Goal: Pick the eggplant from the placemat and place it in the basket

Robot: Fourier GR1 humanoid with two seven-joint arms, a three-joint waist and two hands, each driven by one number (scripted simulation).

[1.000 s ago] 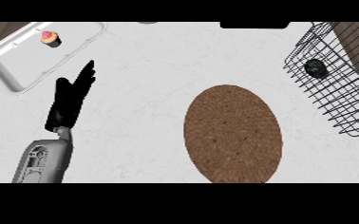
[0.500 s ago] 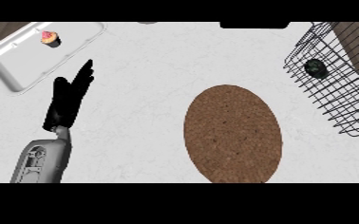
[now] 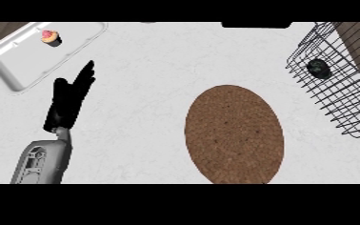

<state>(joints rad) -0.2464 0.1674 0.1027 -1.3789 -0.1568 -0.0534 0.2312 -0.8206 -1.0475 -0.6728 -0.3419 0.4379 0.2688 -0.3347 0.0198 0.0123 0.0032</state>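
eggplant (image 3: 318, 68): a small dark rounded thing, taken to be the eggplant, lies inside the wire basket (image 3: 336, 106) at about 2 o'clock in the head view, low against the mesh near the basket's far end. it is hard to tell which way it lies. the basket stands at the worktop's right edge, partly cut off by the view, which would keep it within the right arm's side. placemat (image 3: 234, 133): a brown oval at about 4 o'clock, just beside the basket's near corner but apart from it. it carries nothing, so by how things lie the placing looks done. left robot hand (image 3: 70, 100): at 9 o'clock, wide, fingers straight and pointing toward 1 o'clock, holding nothing. it sits on the end of its grey forearm (image 3: 41, 162) over bare worktop (image 3: 147, 71), which reads as a rest pose on the side away from the work. from this robot hand the eggplant is well apart, off toward 3 o'clock, with the placemat between them. the right robot hand does not show. a tray (image 3: 84, 43) at 10 o'clock holds a cupcake (image 3: 51, 37), no part of the job.
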